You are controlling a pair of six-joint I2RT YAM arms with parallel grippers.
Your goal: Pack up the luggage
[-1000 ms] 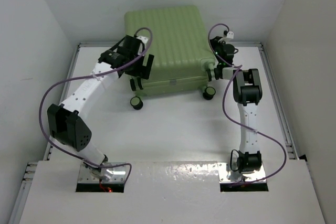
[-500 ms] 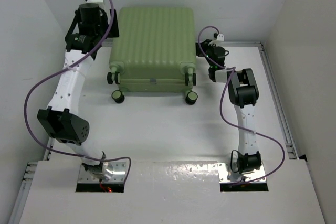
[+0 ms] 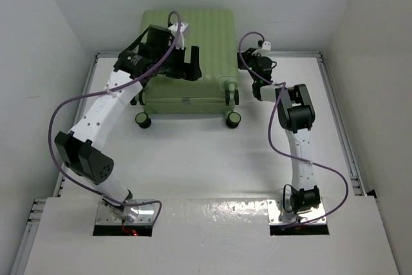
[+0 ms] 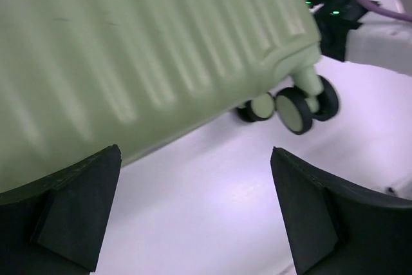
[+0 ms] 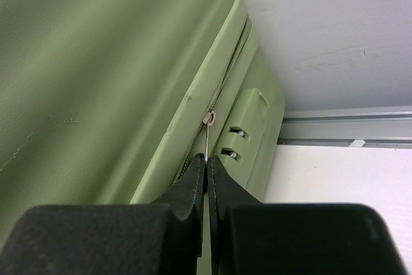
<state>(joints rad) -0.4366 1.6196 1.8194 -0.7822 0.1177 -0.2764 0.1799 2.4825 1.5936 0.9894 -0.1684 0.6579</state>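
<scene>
Light-green ribbed plastic forms the shell of the luggage [image 3: 206, 37], which lies closed and flat on the white counter [image 3: 193, 159]. It sits at the far side by the back wall, with its wheels [image 3: 233, 118] turned toward the arm bases.

Left gripper [image 3: 183, 67]: it hangs over the near half of the shell, jaws spread wide apart and holding nothing. In its wrist view the two dark fingers [image 4: 71, 217] occupy the lower corners. The ribbed shell fills the space ahead and to the left of them. A shell corner carrying a pair of black-tyred wheels lies ahead and to the right, with bare counter directly below the gap between the fingers.

Right gripper [image 3: 243, 62]: it is placed at the right side wall of the luggage, jaws pressed together. In its wrist view the fingertips are clamped on the thin metal zipper pull [image 5: 208, 134], whose ring sits just ahead of the tips. The zipper [image 5: 228, 72] runs straight on ahead of the gripper along the seam between the two shell halves, and there it appears done up. A recessed lock housing [image 5: 248, 123] is set in the side wall just right of the tips. Farther right of the gripper lie a grey edge rail [image 5: 347, 127] and the pale wall above it.

A purple cable [image 3: 64, 114] loops beside each arm.
</scene>
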